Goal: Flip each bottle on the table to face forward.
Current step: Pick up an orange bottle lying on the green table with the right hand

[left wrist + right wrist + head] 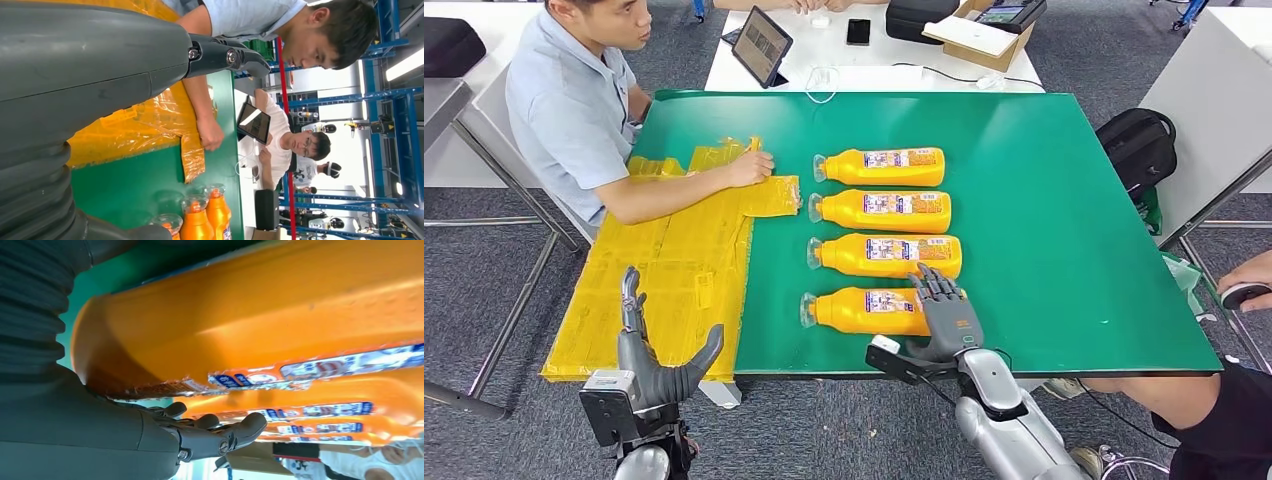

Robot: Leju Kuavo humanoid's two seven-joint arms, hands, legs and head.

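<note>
Four orange bottles lie in a row on the green mat, caps to the left, labels showing on top: the far bottle, the second, the third and the nearest bottle. My right hand lies over the nearest bottle's base end, fingers reaching across to its far side. In the right wrist view the nearest bottle sits against the palm of my right hand, whose fingers stay nearly straight, slightly off it. My left hand is raised and empty at the front left, and my left hand looks spread.
Crinkled yellow plastic sheets cover the table's left part, with a seated person's hand resting on them. Another person's hand is at the right edge. A tablet and boxes stand on the white table behind. A black backpack sits at the right.
</note>
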